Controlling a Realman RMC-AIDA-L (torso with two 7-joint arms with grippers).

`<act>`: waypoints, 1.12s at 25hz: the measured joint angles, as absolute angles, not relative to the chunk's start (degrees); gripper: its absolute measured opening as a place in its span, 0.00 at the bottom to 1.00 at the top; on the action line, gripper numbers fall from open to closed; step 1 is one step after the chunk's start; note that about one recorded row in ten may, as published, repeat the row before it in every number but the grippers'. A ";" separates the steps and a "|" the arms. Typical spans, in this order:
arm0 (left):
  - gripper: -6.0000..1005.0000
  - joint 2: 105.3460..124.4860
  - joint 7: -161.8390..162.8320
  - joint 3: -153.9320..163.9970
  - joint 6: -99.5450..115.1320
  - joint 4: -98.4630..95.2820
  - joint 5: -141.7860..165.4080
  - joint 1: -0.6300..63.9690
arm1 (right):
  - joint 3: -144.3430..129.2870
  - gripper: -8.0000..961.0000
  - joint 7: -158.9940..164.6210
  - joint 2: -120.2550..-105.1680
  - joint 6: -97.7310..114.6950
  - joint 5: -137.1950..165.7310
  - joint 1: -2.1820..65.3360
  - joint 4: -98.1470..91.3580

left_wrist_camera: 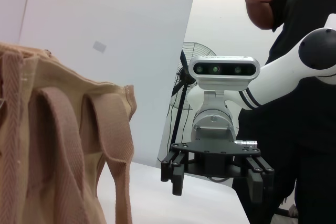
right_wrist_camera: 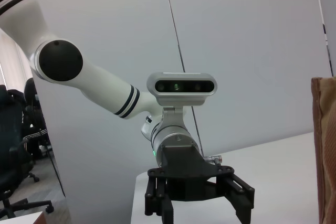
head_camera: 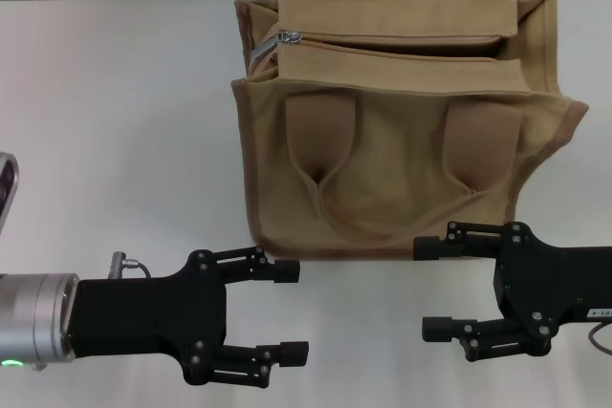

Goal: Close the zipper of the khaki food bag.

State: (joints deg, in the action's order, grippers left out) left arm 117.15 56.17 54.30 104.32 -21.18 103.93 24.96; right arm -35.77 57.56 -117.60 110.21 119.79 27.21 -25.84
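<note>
The khaki food bag [head_camera: 402, 121] stands on the white table at the middle back, its two strap handles [head_camera: 382, 207] drooping down its near face. Its zipper [head_camera: 402, 40] runs along the top and gapes open, with the silver slider [head_camera: 290, 38] at the bag's left end. My left gripper [head_camera: 292, 312] is open, low at the near left, in front of the bag and apart from it. My right gripper [head_camera: 432, 289] is open at the near right, its upper finger just before the bag's lower edge. In the left wrist view the bag [left_wrist_camera: 58, 150] and the right gripper [left_wrist_camera: 215, 174] show.
The white table [head_camera: 115, 140] spreads to the left of the bag. A grey device edge [head_camera: 6, 188] sits at the far left. A person [left_wrist_camera: 294, 51] stands behind the right arm, and a fan [left_wrist_camera: 191, 61] stands farther back. The right wrist view shows the left gripper [right_wrist_camera: 199, 203] and an office chair [right_wrist_camera: 16, 145].
</note>
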 joint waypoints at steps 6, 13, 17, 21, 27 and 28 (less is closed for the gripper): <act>0.82 117.16 56.22 54.23 104.33 -21.18 103.90 24.96 | -35.77 0.83 57.56 -117.67 110.21 119.79 27.29 -25.84; 0.82 117.24 56.25 54.15 104.33 -21.29 103.88 24.96 | -35.77 0.83 57.56 -117.68 110.12 119.79 27.33 -25.84; 0.82 117.24 56.25 54.12 104.32 -21.29 103.88 24.96 | -35.77 0.83 57.56 -117.69 110.12 119.79 27.37 -25.84; 0.82 117.24 56.03 53.94 104.31 -21.26 103.87 24.94 | -35.77 0.83 57.56 -117.76 110.12 119.55 27.42 -25.84; 0.82 117.15 55.93 52.82 104.00 -21.42 103.50 24.20 | -35.77 0.83 57.57 -117.77 110.12 119.45 27.37 -25.84; 0.82 117.10 55.85 50.87 103.75 -21.42 103.48 23.74 | -35.77 0.83 57.56 -117.77 110.12 119.38 27.29 -25.84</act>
State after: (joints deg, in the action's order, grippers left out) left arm 117.10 55.85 50.87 103.75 -21.42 103.48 23.74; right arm -35.77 57.56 -117.77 110.12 119.38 27.29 -25.84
